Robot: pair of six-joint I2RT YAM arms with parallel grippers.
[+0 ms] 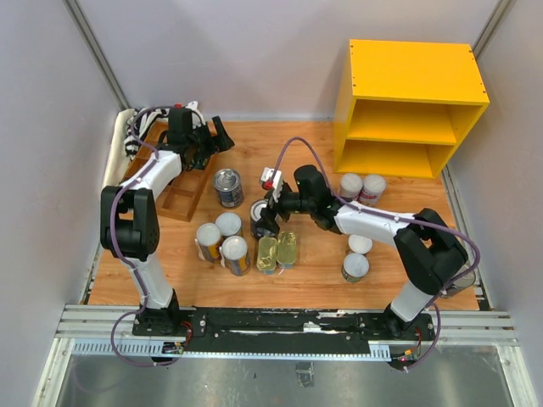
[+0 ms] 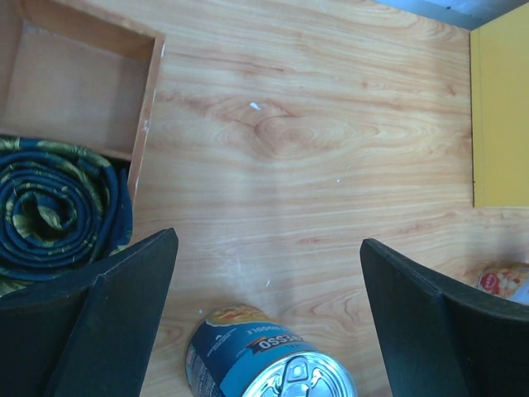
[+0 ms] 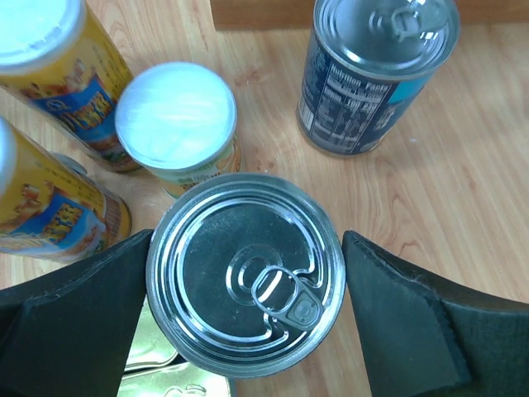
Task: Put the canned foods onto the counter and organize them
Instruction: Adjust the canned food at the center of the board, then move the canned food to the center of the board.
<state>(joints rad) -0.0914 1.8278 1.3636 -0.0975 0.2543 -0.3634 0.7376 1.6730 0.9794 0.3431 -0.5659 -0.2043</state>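
Brown tray point(image 2: 74, 83) far left; left gripper point(image 2: 269, 241) beside it, jaws spread wide and empty, blue-labelled can point(image 2: 248, 356) just below. Mid-table, right gripper point(image 1: 265, 222) straddles an upright silver-topped can point(image 3: 245, 285), fingers point(image 3: 83, 322) close against both sides; squeezing or not, cannot tell. Yellow counter point(image 1: 411, 72) stands well off to the right and back, nearer the right arm.
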